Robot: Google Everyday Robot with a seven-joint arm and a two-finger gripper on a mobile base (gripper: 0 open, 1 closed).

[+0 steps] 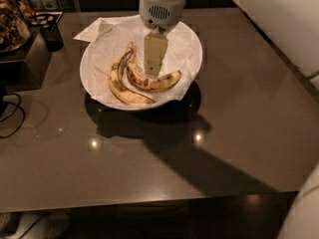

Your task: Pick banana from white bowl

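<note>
The white bowl (192, 44), lined with crumpled white paper, stands at the back middle of the dark table. Two bananas lie in it. The banana (152, 83) is the plumper, strongly curved one with brown freckles, lying right of centre. A slimmer banana (117, 83) with a dark streak near its stem lies against its left side. My gripper (152, 68) hangs from a white wrist straight above the bowl. Its cream tip is just over the middle-left of the plump banana and hides a little of it.
A dark stand (22, 59) with a black cup (50, 34) and a basket of brown items sits at the table's back left. A black cable (12, 113) trails off the left edge. My pale arm reaches across the back right. The table's front edge is near.
</note>
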